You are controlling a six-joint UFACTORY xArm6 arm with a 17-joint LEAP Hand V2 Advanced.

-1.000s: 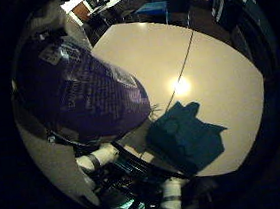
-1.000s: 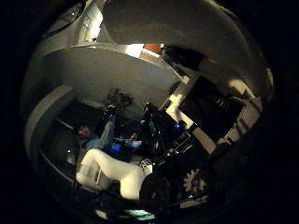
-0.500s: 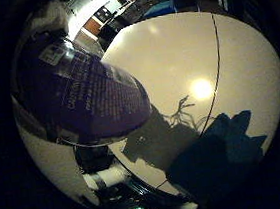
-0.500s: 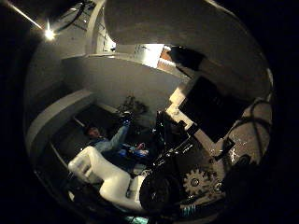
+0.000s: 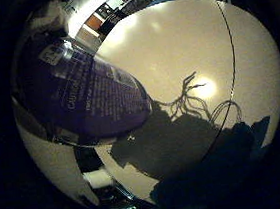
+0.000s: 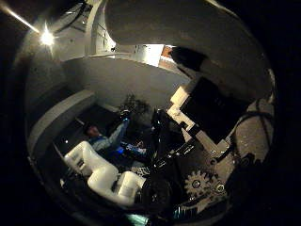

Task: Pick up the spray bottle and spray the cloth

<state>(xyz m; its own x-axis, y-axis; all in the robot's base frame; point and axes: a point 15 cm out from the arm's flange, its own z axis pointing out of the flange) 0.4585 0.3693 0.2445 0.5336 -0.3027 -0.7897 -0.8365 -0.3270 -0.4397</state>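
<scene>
The purple-labelled, translucent plastic spray bottle [image 5: 86, 97] lay close against the palm, above the pale table [image 5: 174, 50]. The white-and-black hand [image 6: 197, 155] apparently clasped it; finger closure could not be confirmed. Judged light, rigid, slippery: grip the labelled body. The dark blue cloth [image 5: 221, 161] lay beyond.

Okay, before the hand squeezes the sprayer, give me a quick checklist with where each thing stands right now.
1. Spray bottle close against the palm: ok, its purple labelled body fills much of the little finger side view.
2. Bottle lifted off the table: ok, its base appears clear of the pale tabletop.
3. Cloth in range: ok, the dark blue cloth lies on the table, partly shaded.
4. Nozzle aimed at the cloth: cannot tell, the nozzle does not show in either view.
5. A finger on the trigger: cannot tell, the trigger is out of sight.
6. Hand grip firm: cannot tell, only its body and gears show.
</scene>
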